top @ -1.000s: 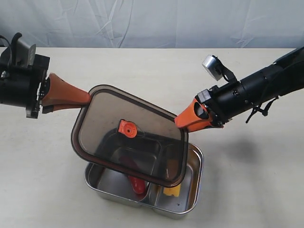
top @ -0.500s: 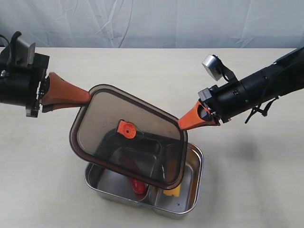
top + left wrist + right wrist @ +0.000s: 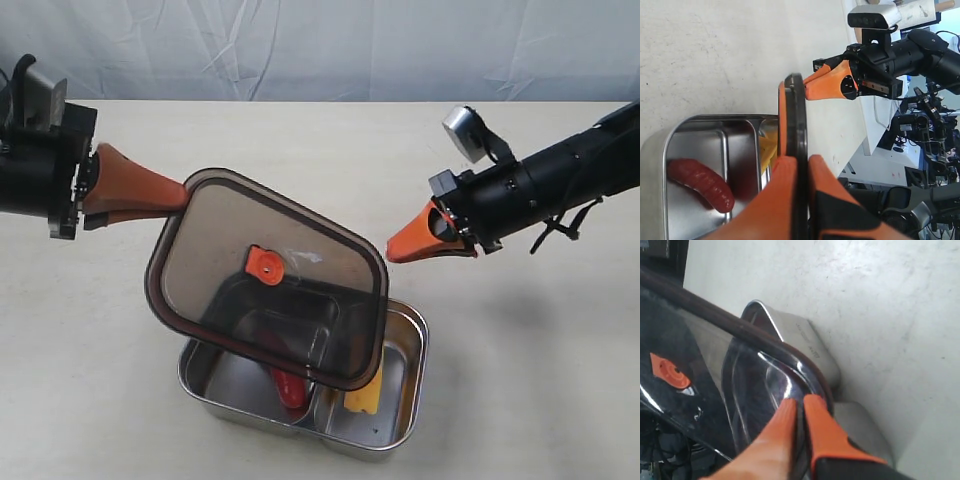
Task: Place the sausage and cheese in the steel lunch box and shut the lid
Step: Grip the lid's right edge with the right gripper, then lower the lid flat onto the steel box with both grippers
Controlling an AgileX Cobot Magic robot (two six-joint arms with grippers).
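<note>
Dark smoky translucent rectangular plastic lid (image 3: 270, 290) with the small orange valve tab (image 3: 265, 267) is hanging tilted over the shiny two-compartment stainless-steel lunch box (image 3: 410, 400), not seated yet and skewed relative to the box outline. Glossy red ridged toy sausage (image 3: 288, 390) is lying in one compartment and the yellow-orange toy cheese wedge (image 3: 363, 395) in the other across the divider, so loading looks done and only closing is left. Left pincer (image 3: 180, 200) is clamping the lid's far corner edge-on and carrying it. Right pincer (image 3: 392, 250) is sitting at the opposite corner with its fingers nearly together; it's not pinching the rim, but I can't tell whether it's touching it. It's probably there to steady and square the lid. The box is resting on the pale table (image 3: 520, 380). Next the lid needs rotating into line, then lowering flat.
</note>
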